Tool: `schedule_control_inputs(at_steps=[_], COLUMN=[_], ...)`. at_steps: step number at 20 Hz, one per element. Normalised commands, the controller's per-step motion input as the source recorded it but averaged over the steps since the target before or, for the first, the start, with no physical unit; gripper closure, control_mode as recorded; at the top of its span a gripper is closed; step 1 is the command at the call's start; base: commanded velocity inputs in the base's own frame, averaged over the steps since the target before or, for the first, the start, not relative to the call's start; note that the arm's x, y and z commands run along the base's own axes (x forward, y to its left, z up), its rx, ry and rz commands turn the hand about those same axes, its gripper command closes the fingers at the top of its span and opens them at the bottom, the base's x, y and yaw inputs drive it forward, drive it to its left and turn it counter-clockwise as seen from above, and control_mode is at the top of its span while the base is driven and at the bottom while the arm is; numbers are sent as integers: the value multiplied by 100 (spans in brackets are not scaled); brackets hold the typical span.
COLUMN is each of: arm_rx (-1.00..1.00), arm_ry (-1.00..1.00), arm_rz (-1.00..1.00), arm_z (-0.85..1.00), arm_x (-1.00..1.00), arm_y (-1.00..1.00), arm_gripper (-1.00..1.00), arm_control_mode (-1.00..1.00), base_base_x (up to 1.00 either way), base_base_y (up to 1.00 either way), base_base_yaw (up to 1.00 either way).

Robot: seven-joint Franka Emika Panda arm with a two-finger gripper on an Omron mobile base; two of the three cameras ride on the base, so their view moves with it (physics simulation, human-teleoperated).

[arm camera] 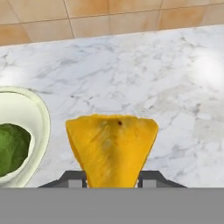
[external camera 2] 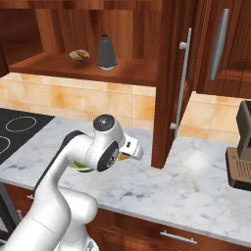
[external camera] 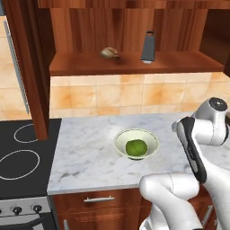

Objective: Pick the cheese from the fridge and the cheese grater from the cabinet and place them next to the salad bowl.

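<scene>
My gripper is shut on the cheese, a yellow-orange wedge held just above the marble counter. The salad bowl lies close to the wedge's left in the hand view. The left base view shows that pale bowl with its green salad mid-counter. In the right base view the arm hides most of the hand; a sliver of cheese shows beneath it. The dark grey cheese grater stands upright on the cabinet shelf. The fridge is out of view.
A brown rounded lump sits on the shelf left of the grater. A black stovetop borders the counter's left. An open wooden door with a bar handle hangs over the counter; a coffee machine stands at the far right.
</scene>
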Motion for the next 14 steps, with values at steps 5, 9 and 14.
schedule_control_inputs(at_steps=[5,9,14], arm_rx=[-5,0,0], arm_ry=[4,9,10], arm_rz=[0,2,3], arm_z=[-35,-18,-22], arm_x=[62,17,0], arm_y=[6,-1,0], arm_gripper=[100,100,100], arm_control_mode=[-100,-100,-100], base_base_x=[0,0,0], base_base_y=[0,0,0], base_base_yaw=[0,0,0])
